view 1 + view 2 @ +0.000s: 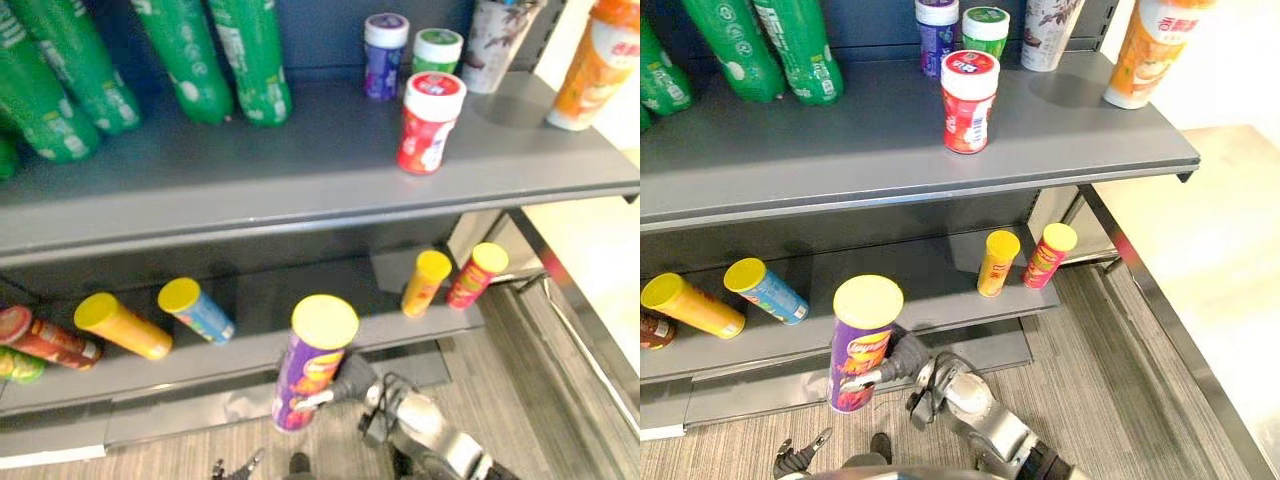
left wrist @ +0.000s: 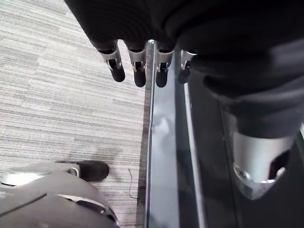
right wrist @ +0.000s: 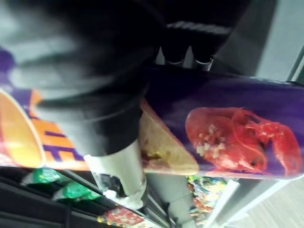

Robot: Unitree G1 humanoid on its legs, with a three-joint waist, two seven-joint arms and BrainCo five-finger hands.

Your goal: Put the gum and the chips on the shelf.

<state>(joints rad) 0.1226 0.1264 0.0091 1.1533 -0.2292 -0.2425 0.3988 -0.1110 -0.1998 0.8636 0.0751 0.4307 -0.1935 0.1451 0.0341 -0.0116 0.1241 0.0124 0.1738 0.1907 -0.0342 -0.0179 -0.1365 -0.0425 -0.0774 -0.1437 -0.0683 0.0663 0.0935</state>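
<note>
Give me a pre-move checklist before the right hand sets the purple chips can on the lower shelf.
1. Grip: right hand curled round the purple chips can: ok.
2. Can attitude: roughly upright, yellow lid up: ok.
3. Free spot: bare lower shelf between the blue can and the orange can: ok.
4. Can bottom above the shelf edge: cannot tell.
5. Left hand open, low over the floor, out of the path: ok.
6. Gum: red gum bottle standing on the upper shelf: ok.
</note>
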